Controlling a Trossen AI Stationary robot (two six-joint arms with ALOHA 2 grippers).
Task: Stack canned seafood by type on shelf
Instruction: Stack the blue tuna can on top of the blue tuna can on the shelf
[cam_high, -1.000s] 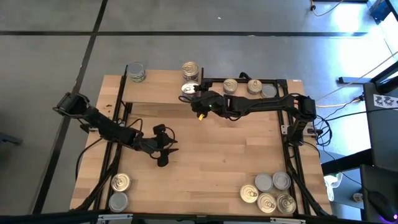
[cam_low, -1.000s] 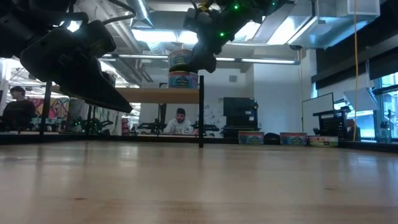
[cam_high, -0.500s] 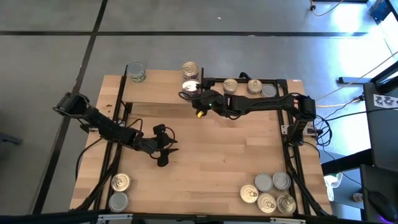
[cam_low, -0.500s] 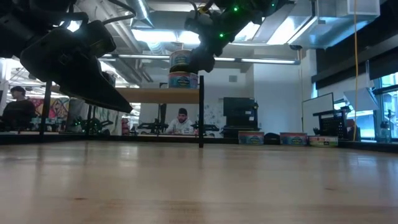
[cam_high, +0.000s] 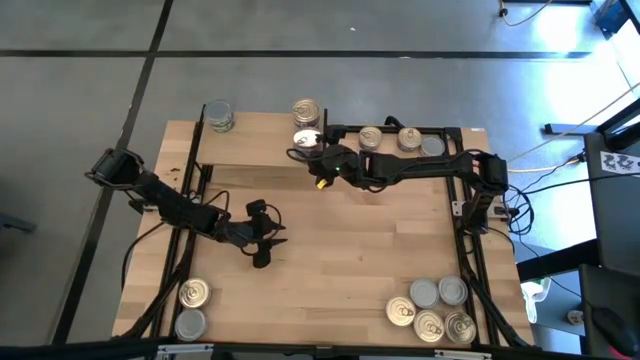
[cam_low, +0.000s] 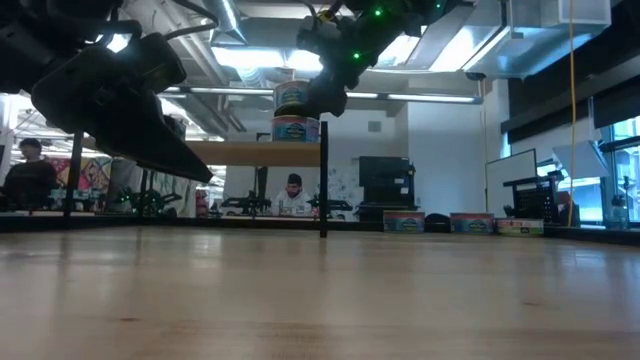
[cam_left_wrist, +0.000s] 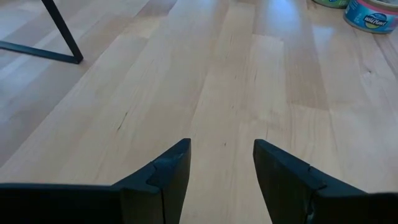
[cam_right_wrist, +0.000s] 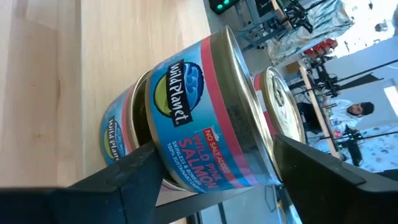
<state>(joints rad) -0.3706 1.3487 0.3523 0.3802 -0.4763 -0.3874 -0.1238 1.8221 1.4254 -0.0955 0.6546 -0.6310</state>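
Salmon tin (cam_right_wrist: 205, 118), rigid, slick, fairly heavy: right gripper (cam_right_wrist: 214, 165) pinches its lid and base, at the shelf's (cam_high: 250, 150) three o'clock end; left gripper (cam_left_wrist: 221, 165) spread.

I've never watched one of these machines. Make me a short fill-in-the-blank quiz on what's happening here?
1. The right pincer grips a blue tin labelled pink ____.
2. That tin sits on another tin on the ____.
3. The left pincer hangs ____ over the table, holding nothing.

Missing words: salmon; shelf; open
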